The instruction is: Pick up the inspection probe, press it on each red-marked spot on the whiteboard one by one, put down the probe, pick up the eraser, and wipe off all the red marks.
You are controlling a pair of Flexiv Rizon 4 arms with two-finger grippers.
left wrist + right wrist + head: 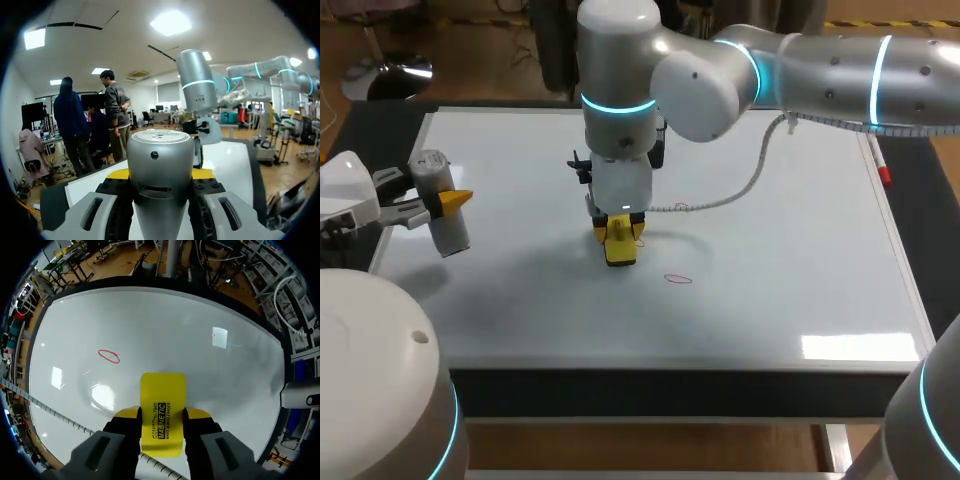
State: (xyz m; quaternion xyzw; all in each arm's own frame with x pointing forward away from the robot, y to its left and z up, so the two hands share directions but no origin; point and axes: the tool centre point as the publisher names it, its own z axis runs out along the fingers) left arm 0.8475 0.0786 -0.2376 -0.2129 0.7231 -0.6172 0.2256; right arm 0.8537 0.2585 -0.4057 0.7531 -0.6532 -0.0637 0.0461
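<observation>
Eraser (162,392): flat yellow plastic slab with printed label, pinched between fingers of right claw (161,416), apparently edge-down on glossy whiteboard (800,270).
Red oval (108,356): thin outline, near eraser, unwiped.
Faint second red mark (680,207): near eraser, beneath ribbed cable (750,185).
Risks: tilted slab skims and leaves streaks; cable snags.
Probe (160,145): smooth grey cylinder, clamped in left claw (161,173), well apart from eraser.

The desk (932,235) was covered by a whiteboard (790,260). Three red marks were drawn near its middle, and a marker (878,160) was laid at its right edge.
</observation>
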